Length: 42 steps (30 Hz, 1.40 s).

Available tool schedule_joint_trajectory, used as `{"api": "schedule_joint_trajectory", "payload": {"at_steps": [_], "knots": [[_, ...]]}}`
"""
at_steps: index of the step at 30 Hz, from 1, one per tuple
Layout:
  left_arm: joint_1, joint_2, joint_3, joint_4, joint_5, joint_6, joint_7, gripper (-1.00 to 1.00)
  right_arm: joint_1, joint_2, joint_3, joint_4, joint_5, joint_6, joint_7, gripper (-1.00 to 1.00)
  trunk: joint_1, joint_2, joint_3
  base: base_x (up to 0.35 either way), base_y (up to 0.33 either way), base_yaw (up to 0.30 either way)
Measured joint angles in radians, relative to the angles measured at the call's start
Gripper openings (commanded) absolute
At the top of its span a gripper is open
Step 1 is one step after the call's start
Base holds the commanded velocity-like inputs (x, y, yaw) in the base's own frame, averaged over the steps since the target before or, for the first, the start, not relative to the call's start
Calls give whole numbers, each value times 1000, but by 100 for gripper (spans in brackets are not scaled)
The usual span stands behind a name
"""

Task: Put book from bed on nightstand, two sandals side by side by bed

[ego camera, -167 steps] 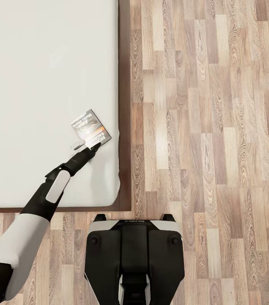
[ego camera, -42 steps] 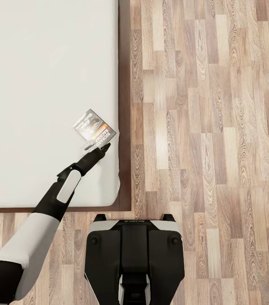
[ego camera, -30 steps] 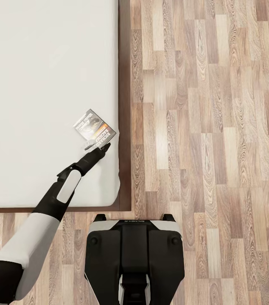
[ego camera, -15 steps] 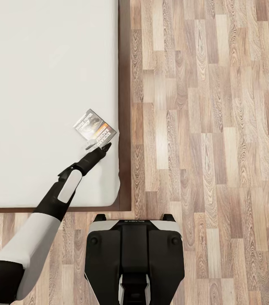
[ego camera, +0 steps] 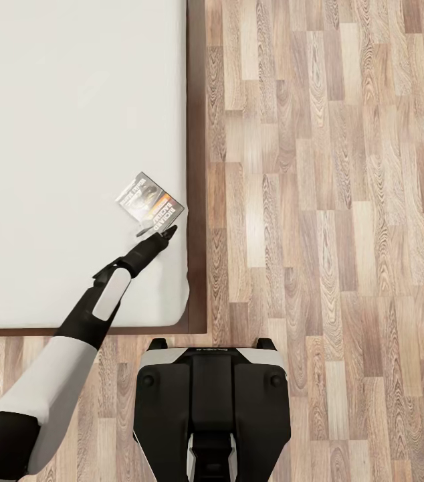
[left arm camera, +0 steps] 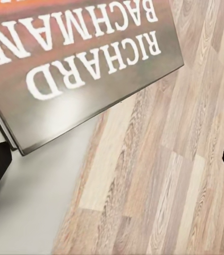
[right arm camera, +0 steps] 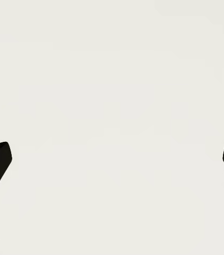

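Note:
The book (ego camera: 150,203) lies flat on the white mattress of the bed (ego camera: 71,134), close to its right edge and the dark wooden frame (ego camera: 196,134). My left gripper (ego camera: 155,232) is open just short of the book's near corner, low over the mattress. In the left wrist view the cover of the book (left arm camera: 80,58) reads RICHARD BACHMAN, and the left gripper (left arm camera: 113,162) has its fingertips spread wide with nothing between them. My right gripper (right arm camera: 112,159) is open in front of a plain white surface. The sandals and the nightstand are out of view.
Light wood-plank floor (ego camera: 332,234) runs along the bed's right side and its near end. My own dark base (ego camera: 212,402) stands on the floor just off the bed's near right corner.
Over the last seconds my left gripper and the book have shifted a little to the right, toward the mattress edge. In the last half second the arm has hardly moved.

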Motion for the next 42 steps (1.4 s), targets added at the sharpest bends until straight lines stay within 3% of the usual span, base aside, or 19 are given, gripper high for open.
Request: {"api": "schedule_joint_trajectory", "payload": {"at_steps": [42], "knots": [[-28,-9,-1,7,0,0,1,100,0,1,20,0,-1,0,0,100,0,0,0,0,0,0]]}}
